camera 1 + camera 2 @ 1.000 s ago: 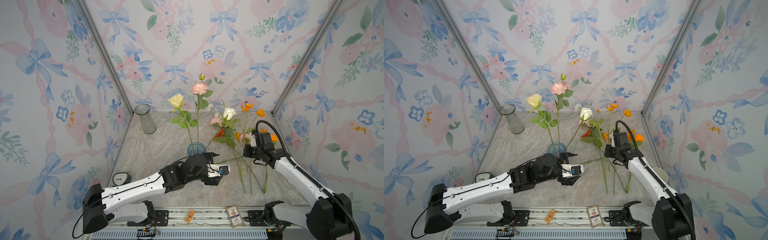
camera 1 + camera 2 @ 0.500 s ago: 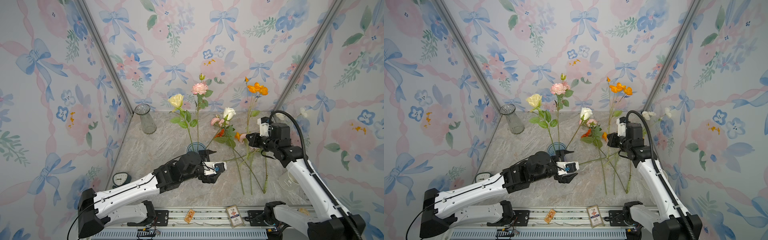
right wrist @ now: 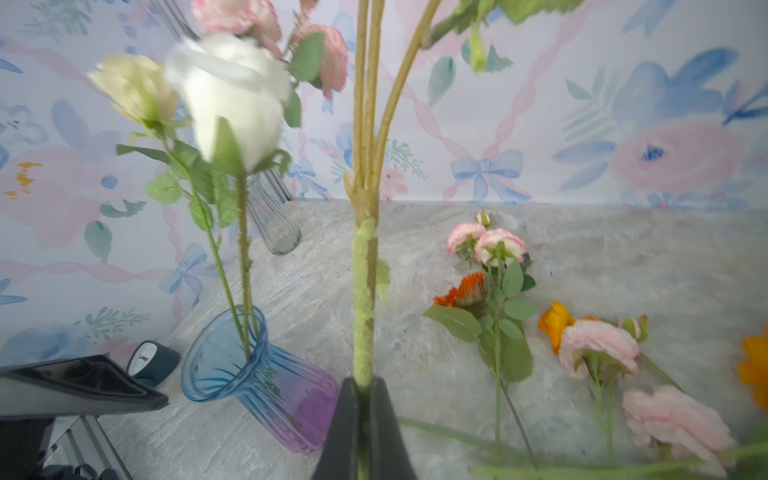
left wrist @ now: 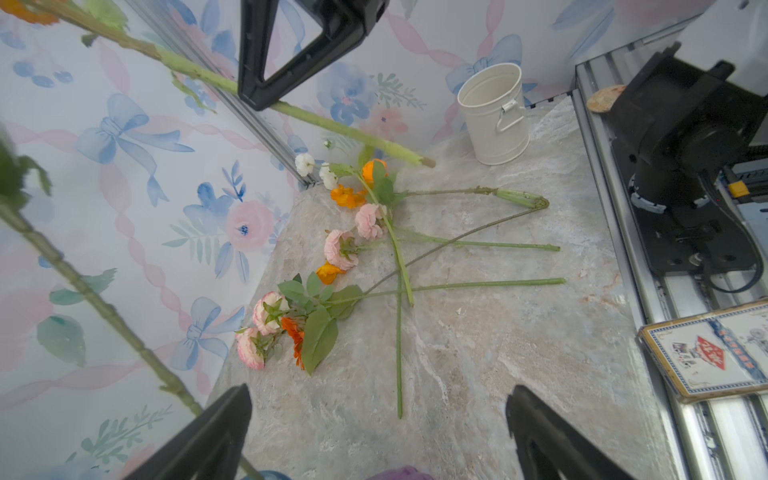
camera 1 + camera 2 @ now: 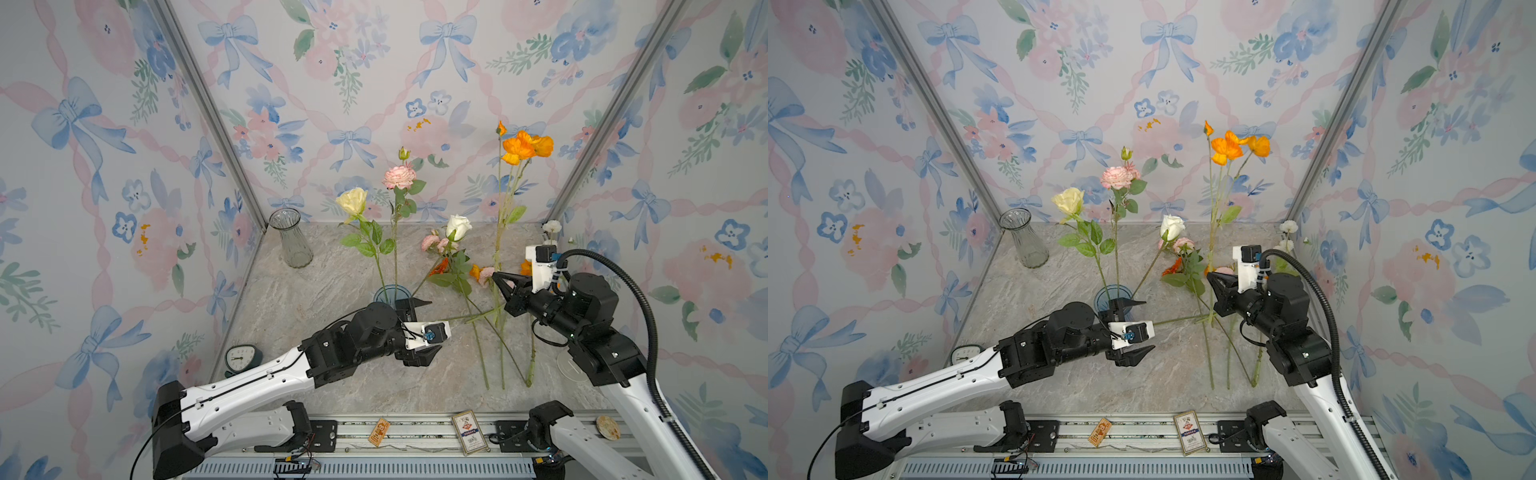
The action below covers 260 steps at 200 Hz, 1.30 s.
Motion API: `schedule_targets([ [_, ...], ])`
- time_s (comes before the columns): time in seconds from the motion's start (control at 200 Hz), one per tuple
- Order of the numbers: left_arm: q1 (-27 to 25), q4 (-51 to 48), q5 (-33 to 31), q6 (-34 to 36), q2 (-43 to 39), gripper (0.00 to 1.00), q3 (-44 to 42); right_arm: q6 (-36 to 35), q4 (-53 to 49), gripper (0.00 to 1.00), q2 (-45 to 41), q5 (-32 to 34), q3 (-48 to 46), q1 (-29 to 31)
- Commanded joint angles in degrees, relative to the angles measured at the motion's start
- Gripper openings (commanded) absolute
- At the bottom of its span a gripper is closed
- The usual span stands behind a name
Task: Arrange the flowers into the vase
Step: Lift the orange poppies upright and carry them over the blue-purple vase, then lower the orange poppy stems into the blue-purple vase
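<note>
1. At the far left, a small clock sits at the edge of the table. A clear glass vase stands upright in the back-left corner.

2. The blue vase stands upright near the middle of the table. It holds 3 stems: the cream rose, the pink rose and the white rose, which leans to the right.

3. My left gripper hovers just beside the blue vase, on its near right side. Its fingers are spread to full width and grasp nothing.

4. The loose flowers lie flat on the table right of centre. Their stems cross, and their pink, orange and white heads point toward the back wall. A tin box lies on the front rail.

5. My right gripper holds the orange poppies upright above the loose flowers. Its fingers are pressed together on the green lower stem. The blooms stand high against the back wall, to the right of the 3 roses and apart from the blue vase.
</note>
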Motion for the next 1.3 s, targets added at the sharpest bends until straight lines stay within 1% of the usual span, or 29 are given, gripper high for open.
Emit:
schedule_targets([
  [0.0, 0.4, 1.8, -1.7, -1.2, -5.5, 0.98, -0.1, -5.6, 13.0, 0.00, -0.9, 4.3, -0.1, 6.6],
  [0.06, 0.4, 1.7, -3.7, -2.1, -7.8, 0.98, -0.6, -10.1, 15.7, 0.00, -0.9, 7.4, 0.7, 11.5],
  [0.135, 0.4, 1.4, -6.0, -4.0, -10.7, 0.98, -1.6, -14.9, 19.2, 0.00, -0.4, 9.1, 1.1, 17.2],
  [0.245, 0.5, 0.9, -7.9, -7.4, -14.1, 0.98, -4.3, -20.1, 24.5, 0.00, 2.5, 7.0, 1.5, 23.5],
  [0.335, 0.5, 0.8, -9.7, -11.4, -15.8, 0.98, -6.2, -22.3, 28.8, 0.00, 6.7, 4.6, 1.6, 27.2],
  [0.405, 0.5, 0.7, -11.6, -14.7, -17.2, 0.98, -7.9, -22.8, 33.3, 0.00, 10.1, 4.2, 1.2, 29.2],
  [0.455, 0.5, 0.7, -12.8, -16.2, -18.5, 0.98, -9.4, -22.3, 37.0, 0.00, 13.3, 4.2, 1.0, 29.8],
  [0.635, 0.4, 0.8, -16.2, -18.1, -22.9, 0.98, -13.3, -18.6, 51.4, 0.00, 24.9, 1.9, 0.8, 29.8],
  [0.675, 0.4, 0.8, -16.7, -18.4, -25.4, 0.98, -14.2, -18.0, 54.3, 0.00, 27.1, 1.5, 0.8, 29.8],
  [0.715, 0.4, 0.8, -17.0, -18.5, -26.3, 0.98, -15.4, -17.6, 56.4, 0.00, 29.3, 1.2, 0.9, 29.8],
  [0.86, 0.3, 0.8, -19.3, -18.8, -29.3, 0.98, -15.6, -16.1, 63.5, 0.00, 36.0, 0.8, 0.7, 29.7],
  [0.93, 0.3, 0.8, -20.5, -18.6, -30.5, 0.98, -15.9, -15.4, 64.1, 0.00, 37.8, 0.2, 0.6, 29.7],
  [1.055, 0.2, 0.8, -21.9, -18.2, -31.8, 0.98, -16.4, -14.5, 62.0, 0.00, 39.2, -0.6, -0.4, 29.8],
  [1.295, 0.3, 0.8, -23.0, -18.1, -31.2, 0.98, -16.1, -17.2, 55.7, 0.00, 38.0, -2.8, -4.6, 30.5],
])
